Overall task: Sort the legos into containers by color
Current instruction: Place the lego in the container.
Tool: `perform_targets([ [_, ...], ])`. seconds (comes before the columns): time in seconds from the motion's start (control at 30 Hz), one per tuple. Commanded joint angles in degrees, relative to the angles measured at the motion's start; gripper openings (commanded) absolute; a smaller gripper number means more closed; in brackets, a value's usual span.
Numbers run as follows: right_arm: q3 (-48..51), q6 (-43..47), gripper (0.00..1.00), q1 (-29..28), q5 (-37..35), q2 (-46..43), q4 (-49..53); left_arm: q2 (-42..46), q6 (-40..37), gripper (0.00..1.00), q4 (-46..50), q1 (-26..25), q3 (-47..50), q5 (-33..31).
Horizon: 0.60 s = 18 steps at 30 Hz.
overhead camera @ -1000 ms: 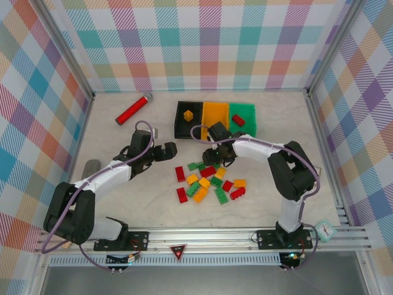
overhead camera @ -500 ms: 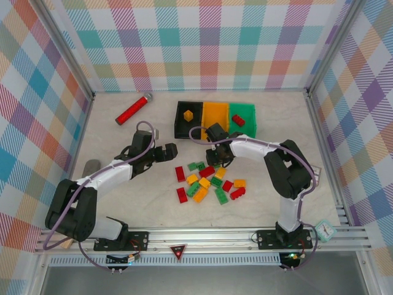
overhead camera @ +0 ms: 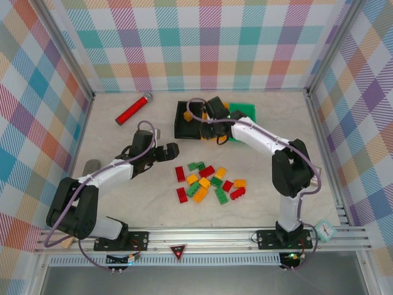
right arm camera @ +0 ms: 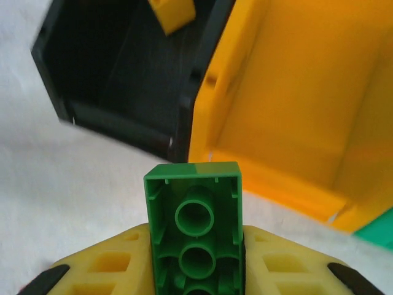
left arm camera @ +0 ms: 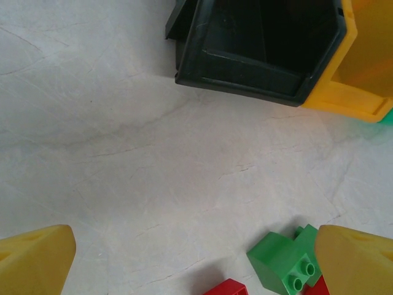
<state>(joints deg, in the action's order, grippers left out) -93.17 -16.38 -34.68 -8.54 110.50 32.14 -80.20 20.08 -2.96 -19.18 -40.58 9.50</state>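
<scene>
Right gripper (right arm camera: 195,270) is clamped on a green lego (right arm camera: 195,196) just before the black bin (right arm camera: 110,123) and orange bin (right arm camera: 276,178); a red cylinder (overhead camera: 133,109) lies well apart. The lego's long axis points at the wall between those bins, hollow underside showing. Left gripper (left arm camera: 196,264) gapes wide, empty, near the loose legos (overhead camera: 209,183).

Black bin (left arm camera: 245,69) touching yellow bin (left arm camera: 345,98); green brick (left arm camera: 279,258) near.

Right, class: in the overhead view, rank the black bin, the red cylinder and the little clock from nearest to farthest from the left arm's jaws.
1. The black bin, just ahead and slightly right.
2. The red cylinder, towards the back left.
3. The little clock, at the near right corner by the rail.
</scene>
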Motion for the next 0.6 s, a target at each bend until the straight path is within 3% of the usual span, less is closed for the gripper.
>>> perform_targets([
  [0.0,-7.29,1.87,0.34,2.50,-1.29,5.44,4.21,-0.37,-0.02,1.00,-2.53,0.72,0.94,2.04],
  [0.07,-12.25,2.03,0.37,3.78,-1.44,8.25,6.59,-0.24,-0.03,1.00,-3.08,0.72,1.18,2.55],
  [0.2,-15.69,2.02,0.57,4.71,0.52,9.84,8.03,-0.27,-0.36,1.00,-3.37,0.72,1.32,2.94],
  [0.57,10.59,1.33,0.62,2.08,5.41,-6.92,-2.95,-0.29,-0.38,1.00,-3.80,0.72,2.30,2.09],
])
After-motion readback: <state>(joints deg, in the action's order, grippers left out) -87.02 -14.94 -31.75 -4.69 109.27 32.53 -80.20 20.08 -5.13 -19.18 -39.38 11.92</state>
